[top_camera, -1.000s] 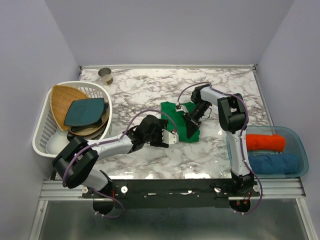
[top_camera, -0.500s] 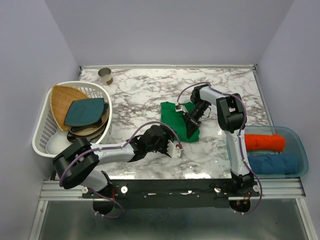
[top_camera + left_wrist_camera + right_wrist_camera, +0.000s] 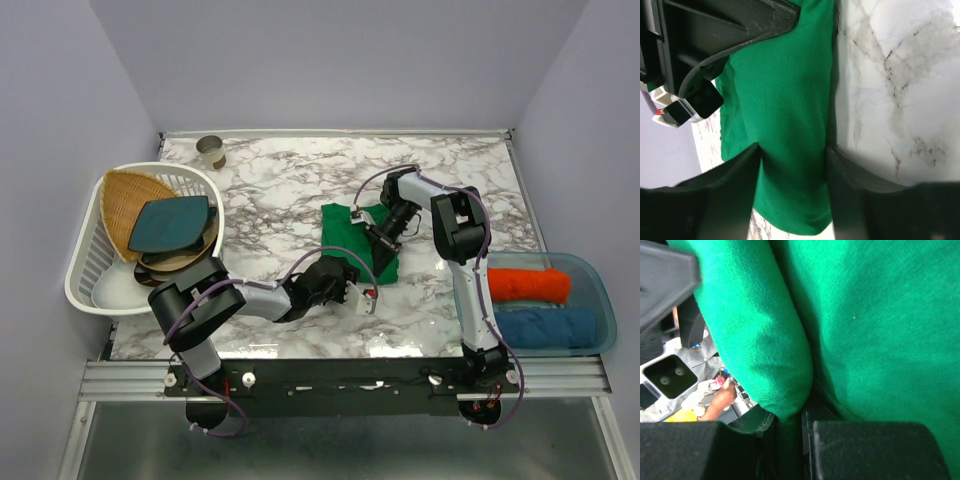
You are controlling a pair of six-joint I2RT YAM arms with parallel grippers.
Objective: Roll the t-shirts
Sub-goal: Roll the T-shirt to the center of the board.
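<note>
The bright green t-shirt (image 3: 352, 238) lies partly folded in the middle of the marble table. My right gripper (image 3: 380, 238) rests on its right side, shut on a thick fold of the green cloth (image 3: 755, 340). My left gripper (image 3: 362, 292) is at the shirt's near edge; its jaws stand apart with the green cloth (image 3: 785, 125) lying between the fingers (image 3: 730, 195). The right arm's black gripper body (image 3: 700, 45) shows at the top of the left wrist view. An orange-red roll (image 3: 530, 284) and a blue roll (image 3: 545, 326) lie in the clear bin (image 3: 603, 300) at the right.
A white basket (image 3: 85, 275) at the left holds a dark teal plate (image 3: 170, 222), a wicker tray (image 3: 122, 195) and bowls. A small cup (image 3: 210, 151) stands at the back left. Grey walls close in the table on three sides.
My left gripper has swung right along the table to the shirt's near edge. The right gripper has stayed on the shirt, holding the fold.
</note>
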